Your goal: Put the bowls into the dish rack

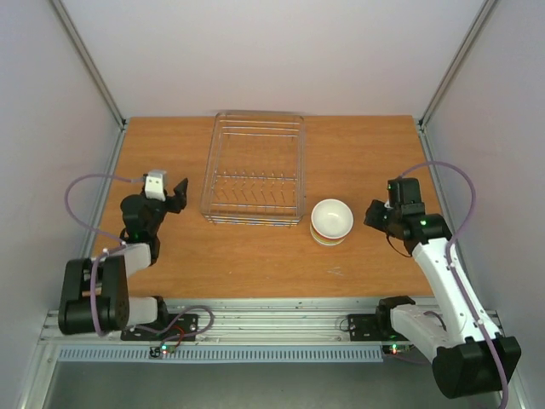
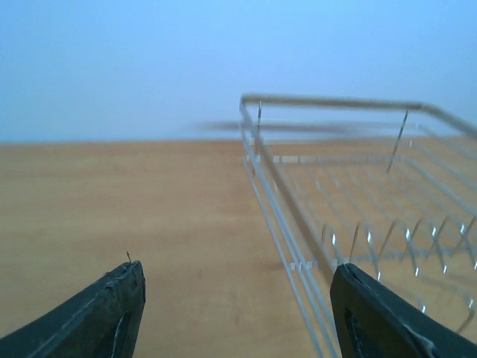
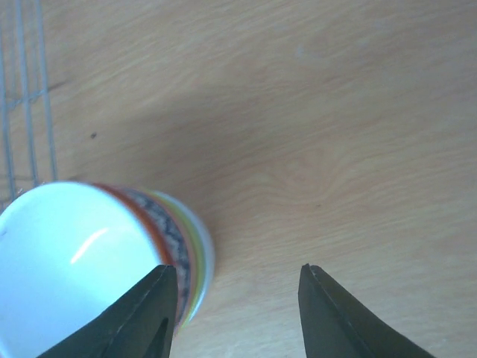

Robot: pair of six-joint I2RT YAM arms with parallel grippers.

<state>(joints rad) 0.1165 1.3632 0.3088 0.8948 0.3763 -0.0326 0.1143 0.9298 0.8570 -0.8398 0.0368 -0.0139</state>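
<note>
The bowls (image 1: 331, 221) sit nested in one stack on the table, white inside on top, just right of the dish rack (image 1: 254, 168). In the right wrist view the stack (image 3: 97, 261) shows orange, patterned and lime rims at lower left. My right gripper (image 1: 375, 215) is open and empty, just right of the stack; its midpoint (image 3: 237, 298) lies over bare wood beside the bowls. My left gripper (image 1: 177, 192) is open and empty, left of the rack's near left corner; in its view (image 2: 237, 294) the rack's wire side (image 2: 358, 186) runs along the right.
The wooden table (image 1: 170, 153) is enclosed by pale walls at the left, right and back. A metal rail (image 1: 272, 319) runs along the near edge with both arm bases on it. The rack holds no bowls.
</note>
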